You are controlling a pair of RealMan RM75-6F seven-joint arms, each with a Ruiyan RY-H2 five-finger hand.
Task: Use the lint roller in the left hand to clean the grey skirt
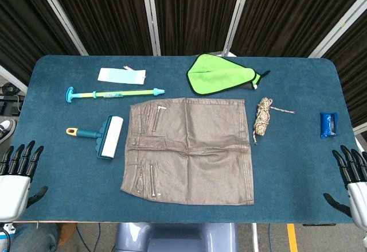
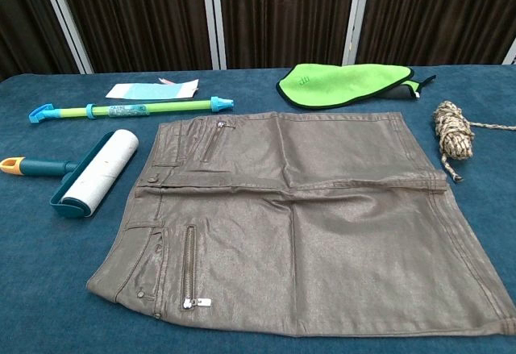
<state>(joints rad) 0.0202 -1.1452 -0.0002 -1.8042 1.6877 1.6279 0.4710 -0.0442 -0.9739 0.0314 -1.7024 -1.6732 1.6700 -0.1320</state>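
The grey skirt (image 1: pixel 189 150) (image 2: pixel 306 217) lies flat in the middle of the blue table, waistband to the left. The lint roller (image 1: pixel 104 135) (image 2: pixel 85 172), white roll in a teal frame with a yellow-tipped handle, lies on the table just left of the skirt, held by nothing. My left hand (image 1: pixel 17 171) hovers at the table's near left corner, fingers apart and empty, well short of the roller. At the near right corner my right hand (image 1: pixel 352 177) is likewise open and empty. Neither hand shows in the chest view.
A teal and green rod (image 1: pixel 112 94) (image 2: pixel 129 110) and a white packet (image 1: pixel 121 76) (image 2: pixel 153 89) lie behind the roller. A green cloth (image 1: pixel 221 74) (image 2: pixel 343 84) sits at the back, a rope bundle (image 1: pixel 264 117) (image 2: pixel 453 132) right of the skirt, a blue packet (image 1: pixel 328 124) far right.
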